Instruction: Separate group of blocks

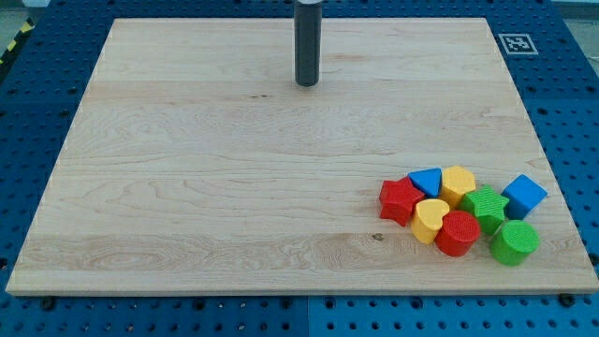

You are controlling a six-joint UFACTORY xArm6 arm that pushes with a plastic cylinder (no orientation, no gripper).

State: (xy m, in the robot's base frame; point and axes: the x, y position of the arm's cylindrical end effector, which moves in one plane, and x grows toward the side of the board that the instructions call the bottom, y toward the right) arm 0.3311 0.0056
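Several blocks lie bunched at the board's lower right. A red star (400, 199) is at the group's left, a blue block (427, 181) and a yellow block (458, 183) at its top. A yellow heart (430, 220) and a red block (458, 233) sit at the front. A green star (486, 207), a blue cube (525, 195) and a green cylinder (514, 241) are on the right. My tip (307, 83) is near the view's top centre, far up and left of the group, touching no block.
The wooden board (187, 187) lies on a blue perforated table. A black-and-white marker tag (516, 43) sits at the board's top right corner.
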